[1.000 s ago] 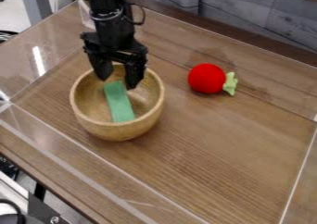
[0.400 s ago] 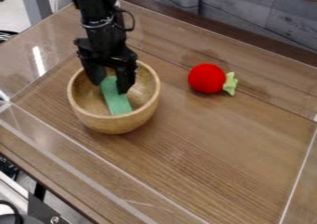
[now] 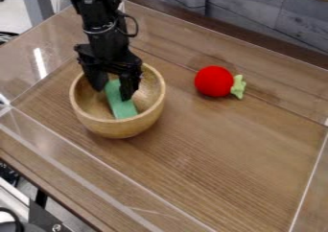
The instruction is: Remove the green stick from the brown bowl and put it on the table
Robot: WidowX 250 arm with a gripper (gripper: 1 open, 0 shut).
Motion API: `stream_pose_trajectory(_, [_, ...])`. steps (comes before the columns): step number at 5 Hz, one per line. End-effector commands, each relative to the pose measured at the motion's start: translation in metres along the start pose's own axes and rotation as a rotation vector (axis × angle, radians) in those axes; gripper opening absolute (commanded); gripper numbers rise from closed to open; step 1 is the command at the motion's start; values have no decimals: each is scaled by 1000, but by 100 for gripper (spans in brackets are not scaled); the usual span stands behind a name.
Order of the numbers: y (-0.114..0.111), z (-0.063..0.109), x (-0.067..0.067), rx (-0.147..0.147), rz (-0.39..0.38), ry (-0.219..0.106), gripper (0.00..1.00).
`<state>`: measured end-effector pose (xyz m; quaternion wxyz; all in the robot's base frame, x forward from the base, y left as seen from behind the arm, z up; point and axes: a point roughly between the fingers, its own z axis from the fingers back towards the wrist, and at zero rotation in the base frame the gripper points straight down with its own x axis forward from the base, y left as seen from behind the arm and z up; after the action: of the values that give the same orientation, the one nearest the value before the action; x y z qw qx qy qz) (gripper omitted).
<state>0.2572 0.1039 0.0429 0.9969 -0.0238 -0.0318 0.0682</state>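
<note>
The brown bowl (image 3: 96,119) sits on the left part of the table (image 3: 218,169). Inside it the green stick (image 3: 122,104) leans from the bowl's floor up toward the far side, its upper end hidden between the fingers. My gripper (image 3: 113,84) reaches down into the bowl from above, jaws open, one black finger on each side of the stick's upper part. Whether the fingers touch the stick I cannot tell.
A red ball (image 3: 214,81) with a small green leaf (image 3: 239,87) lies to the right of the bowl. Clear acrylic walls (image 3: 77,193) edge the tabletop on all sides.
The gripper has moved left and lower into the bowl, now straddling the stick. The bowl shifted slightly left. The jaws stay open.
</note>
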Motion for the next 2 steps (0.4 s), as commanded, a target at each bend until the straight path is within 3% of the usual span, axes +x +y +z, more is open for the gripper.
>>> stream_pose_trajectory(1, [-7, 7, -7, 6, -7, -26, 0])
stream_pose_trajectory(2, [-10, 9, -18, 4, -2, -28, 0])
